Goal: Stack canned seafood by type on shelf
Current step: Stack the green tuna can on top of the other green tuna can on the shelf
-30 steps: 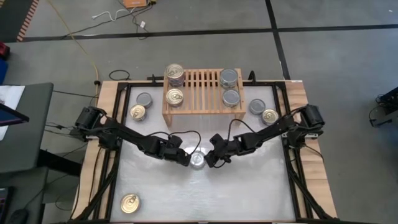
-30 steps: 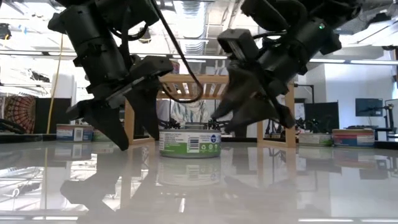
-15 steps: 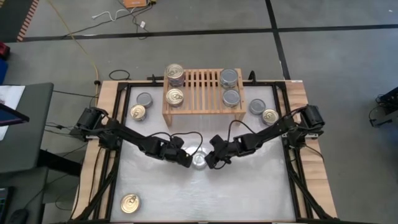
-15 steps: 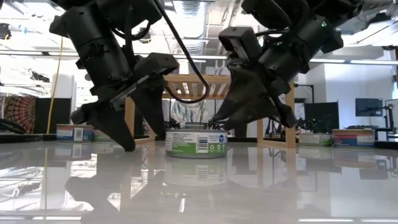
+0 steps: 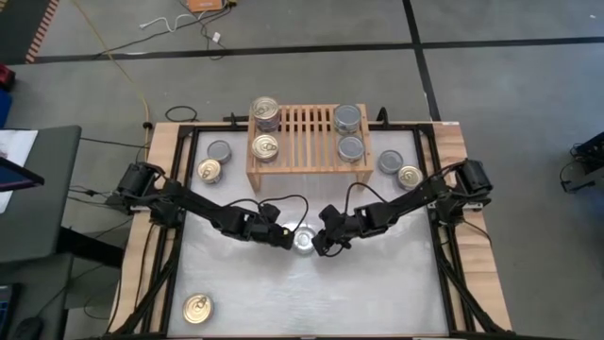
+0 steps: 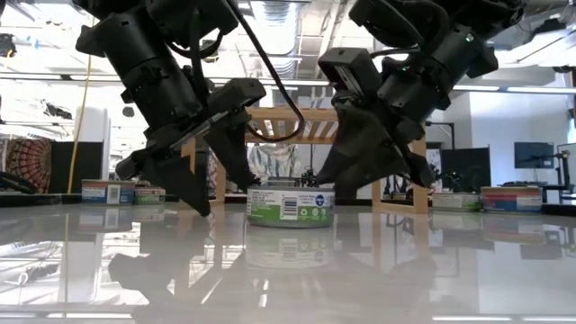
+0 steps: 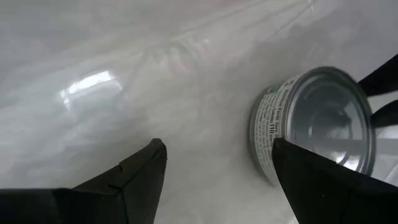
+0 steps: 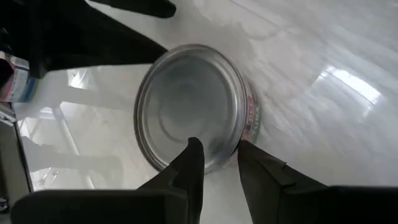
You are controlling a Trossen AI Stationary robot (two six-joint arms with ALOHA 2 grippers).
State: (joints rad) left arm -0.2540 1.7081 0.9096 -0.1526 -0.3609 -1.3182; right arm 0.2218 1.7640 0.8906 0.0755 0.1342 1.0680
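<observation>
A flat can with a plain silver top stands on the white table's middle, between my two grippers. My right gripper is part open at its rim. My left gripper stands open on the can's left side, with the can outside its gap, beside one finger. On the wooden shelf at the far edge sit two gold-topped cans on the left and two silver-topped cans on the right. My left gripper has the tip of one finger against the can's side wall, at its left side; the gripper slants down from the table's left. My right gripper straddles the can's rim on its right side, one finger over the top face and one outside the wall. It slants down from the table's right. The can stands upright on the table.
Loose cans lie left of the shelf and right of it. One gold-topped can sits at the near left corner. A dark frame rail borders the table.
My left gripper has swung a little toward the table's right and tipped, its finger moving in against the can. The can has slid a short way along the table toward the right, staying upright, in under my right gripper's fingers.
</observation>
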